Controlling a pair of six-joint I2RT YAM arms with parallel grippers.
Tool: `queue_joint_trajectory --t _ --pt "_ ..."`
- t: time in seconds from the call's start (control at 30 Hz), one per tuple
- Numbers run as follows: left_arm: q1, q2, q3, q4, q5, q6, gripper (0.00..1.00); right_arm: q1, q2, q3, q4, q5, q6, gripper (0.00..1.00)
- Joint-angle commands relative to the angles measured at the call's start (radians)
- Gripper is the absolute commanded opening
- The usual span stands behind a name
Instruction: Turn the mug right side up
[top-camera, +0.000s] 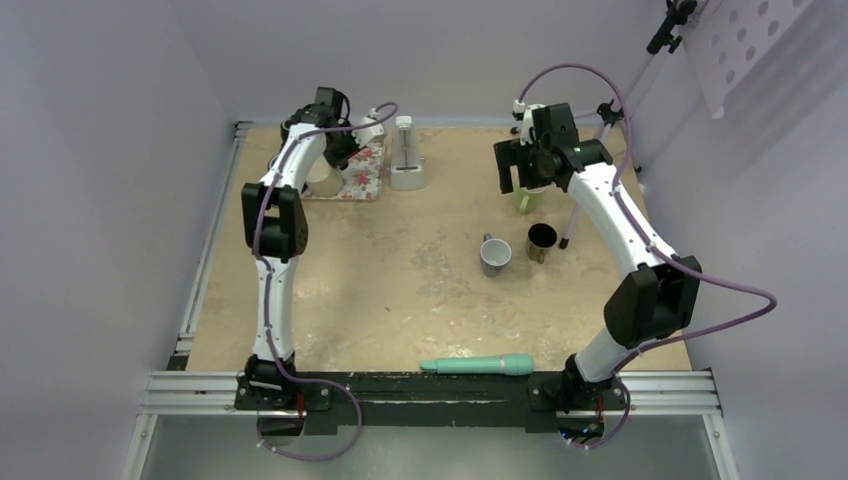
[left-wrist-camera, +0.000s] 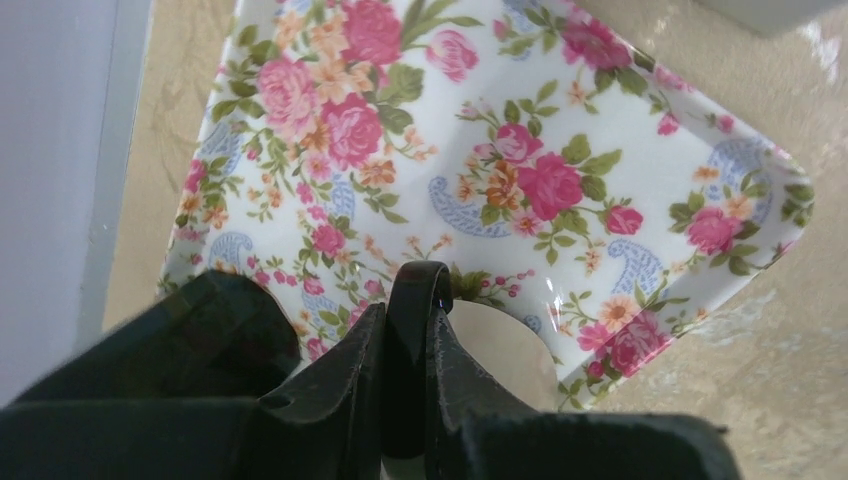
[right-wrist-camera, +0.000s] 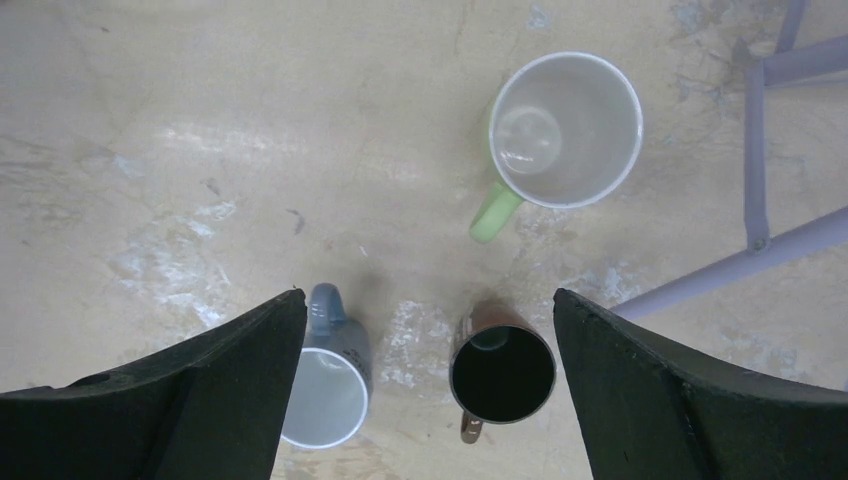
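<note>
At the far left corner of the table (top-camera: 420, 300), a pale mug (left-wrist-camera: 505, 350) sits on a floral tray (left-wrist-camera: 620, 120) patterned with pink roses. The wrist camera sees a flat pale surface on it. The left gripper (left-wrist-camera: 408, 310) reaches down over the middle of the tray, its two black fingers pressed together on the mug's dark loop handle (left-wrist-camera: 415, 285), which pokes out between their tips.

Across the table, the right gripper (right-wrist-camera: 428, 300) hangs with its fingers spread wide apart, holding nothing. Three upright mugs stand on the table below it: a green mug (right-wrist-camera: 565, 130) farther off, a grey-blue mug (right-wrist-camera: 325, 395) and a dark brown mug (right-wrist-camera: 502, 372) side by side, apart. A teal tube-shaped object (top-camera: 478, 366) lies at the near edge between the arm bases.
</note>
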Motion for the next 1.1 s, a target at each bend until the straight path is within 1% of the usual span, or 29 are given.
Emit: queue_joint_trajectory --t 0.0,0.07,0.13,0.17,0.2,0.27,0.37,0.53,0.6,0.67,0.77,0.83,0.87,0.93,1.0,1.07 --pt "0.036 -0.174 0.014 0.014 0.092 -0.285 0.00 0.007 -0.097 0.009 0.077 -0.118 0.042 0.96" --pt "0.046 -0.221 -0.032 0.048 0.122 -0.359 0.00 0.006 -0.138 -0.050 0.201 -0.275 0.101 0.96" --pt "0.053 -0.254 -0.075 0.075 0.127 -0.416 0.00 0.010 -0.192 -0.185 0.405 -0.464 0.216 0.96" --pt "0.058 -0.264 -0.085 0.077 0.127 -0.449 0.00 0.024 -0.216 -0.242 0.520 -0.524 0.285 0.96" --pt "0.063 -0.276 -0.094 0.076 0.130 -0.482 0.00 0.048 -0.236 -0.294 0.630 -0.537 0.340 0.96" --pt "0.077 -0.307 -0.124 0.090 0.151 -0.558 0.00 0.114 -0.247 -0.348 0.785 -0.526 0.406 0.98" --pt "0.099 -0.358 -0.162 0.090 0.232 -0.650 0.00 0.192 -0.187 -0.353 0.954 -0.590 0.484 0.98" --pt "0.101 -0.473 -0.189 0.029 0.340 -0.757 0.00 0.274 -0.023 -0.267 1.036 -0.651 0.571 0.98" --pt "0.101 -0.526 -0.200 0.031 0.394 -0.792 0.00 0.283 0.039 -0.221 1.037 -0.639 0.602 0.99" --pt "0.100 -0.562 -0.190 0.038 0.439 -0.816 0.00 0.285 0.087 -0.202 1.112 -0.654 0.647 0.99" --pt "0.098 -0.571 -0.116 -0.026 0.487 -0.837 0.00 0.287 0.169 -0.154 1.241 -0.724 0.740 0.99" --pt "0.097 -0.588 -0.113 -0.041 0.528 -0.856 0.00 0.292 0.224 -0.103 1.275 -0.741 0.766 0.99" --pt "0.096 -0.599 -0.123 -0.034 0.546 -0.868 0.00 0.296 0.243 -0.084 1.291 -0.737 0.780 0.99" --pt "0.094 -0.606 -0.134 -0.016 0.578 -0.894 0.00 0.299 0.273 -0.083 1.376 -0.737 0.838 0.99" --pt "0.090 -0.600 -0.119 0.005 0.613 -0.942 0.00 0.302 0.300 -0.084 1.473 -0.754 0.912 0.99" --pt "0.081 -0.589 -0.096 0.020 0.639 -0.965 0.00 0.308 0.330 -0.066 1.527 -0.776 0.959 0.97"
